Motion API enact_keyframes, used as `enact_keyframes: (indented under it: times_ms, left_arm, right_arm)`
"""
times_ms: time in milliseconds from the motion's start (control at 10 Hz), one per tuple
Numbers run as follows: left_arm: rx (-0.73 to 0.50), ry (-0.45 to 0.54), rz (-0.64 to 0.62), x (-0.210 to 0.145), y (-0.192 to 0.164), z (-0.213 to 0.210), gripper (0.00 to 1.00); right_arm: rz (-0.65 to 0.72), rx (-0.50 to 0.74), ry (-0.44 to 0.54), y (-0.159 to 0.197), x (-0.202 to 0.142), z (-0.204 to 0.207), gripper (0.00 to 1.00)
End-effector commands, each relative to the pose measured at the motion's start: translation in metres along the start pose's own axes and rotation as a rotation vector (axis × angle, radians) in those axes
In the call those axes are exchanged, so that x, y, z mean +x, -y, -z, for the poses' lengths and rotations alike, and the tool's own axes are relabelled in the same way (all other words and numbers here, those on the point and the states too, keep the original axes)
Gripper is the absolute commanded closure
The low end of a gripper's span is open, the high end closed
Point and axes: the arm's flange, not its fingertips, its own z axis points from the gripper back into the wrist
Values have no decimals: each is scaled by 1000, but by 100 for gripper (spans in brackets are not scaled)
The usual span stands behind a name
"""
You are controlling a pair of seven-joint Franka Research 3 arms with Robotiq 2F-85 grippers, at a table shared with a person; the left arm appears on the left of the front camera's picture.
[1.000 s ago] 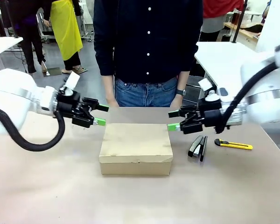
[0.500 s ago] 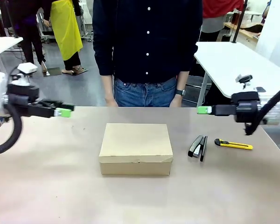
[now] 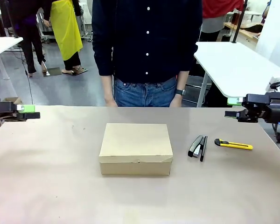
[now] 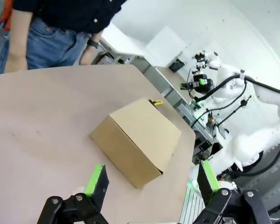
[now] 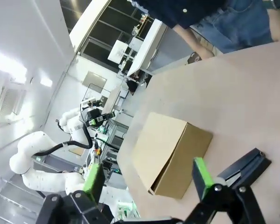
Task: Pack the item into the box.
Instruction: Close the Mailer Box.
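While both my grippers, left (image 3: 29, 111) and right (image 3: 233, 107), hang at the table (image 3: 51, 186) edges with jaws open and empty, the box (image 3: 136, 147) sits shut mid-table; packing looks finished.

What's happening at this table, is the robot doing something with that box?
Right now nothing is being handled. The brown cardboard box sits closed in the middle of the table. The left gripper and the right gripper are out at the table's edges, both open and empty. A black stapler and a yellow utility knife lie to the box's right. A person stands at the far side with hands down.
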Motion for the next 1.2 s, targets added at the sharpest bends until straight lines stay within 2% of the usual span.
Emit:
enact_keyframes:
  times_ms: [0,1100]
  left_arm:
    - [-9,-62,55,1,8,14,0]
    - [-9,-62,55,1,8,14,0]
  right_arm:
    - [-50,12,-22,-5,-1,10,0]
    - [-50,12,-22,-5,-1,10,0]
